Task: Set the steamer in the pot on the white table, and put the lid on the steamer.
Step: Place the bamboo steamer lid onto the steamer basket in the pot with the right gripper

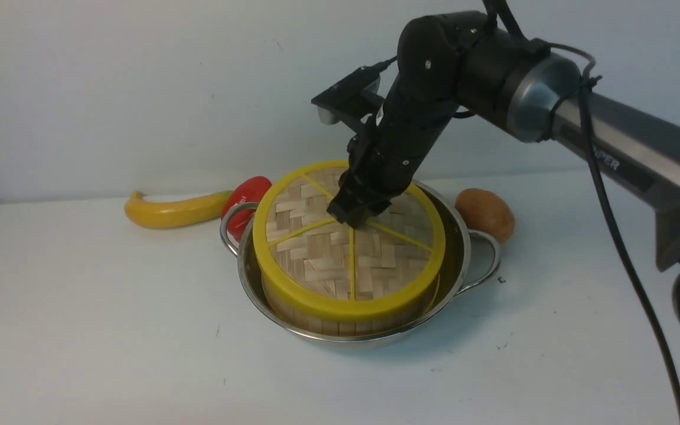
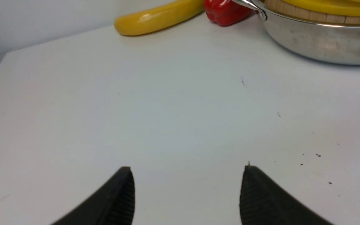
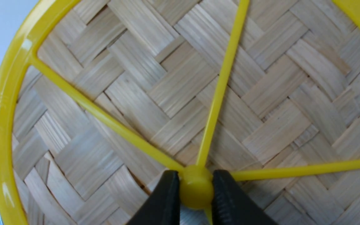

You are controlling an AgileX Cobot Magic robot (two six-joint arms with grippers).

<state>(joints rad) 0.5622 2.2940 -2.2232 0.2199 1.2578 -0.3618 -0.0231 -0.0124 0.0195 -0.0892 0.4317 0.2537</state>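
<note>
The shiny pot (image 1: 465, 251) stands mid-table on the white table (image 1: 110, 324). Inside it sits the steamer (image 1: 340, 323); only its bamboo side wall shows. The woven lid (image 1: 316, 260) with yellow rim and spokes covers the steamer's top, so what it holds is hidden. My right gripper (image 1: 355, 218) reaches down onto the lid's centre. In the right wrist view its fingers (image 3: 164, 200) are shut on either side of the lid's (image 3: 155, 93) yellow knob (image 3: 196, 187). My left gripper (image 2: 187, 187) is open and empty above bare table (image 2: 136, 109), short of the pot (image 2: 323, 47).
A yellow banana (image 1: 175, 209) and a red pepper (image 1: 245, 198) lie behind the pot's left handle. A brown potato (image 1: 484, 213) lies behind its right handle. The right arm stretches in from the right, above the table.
</note>
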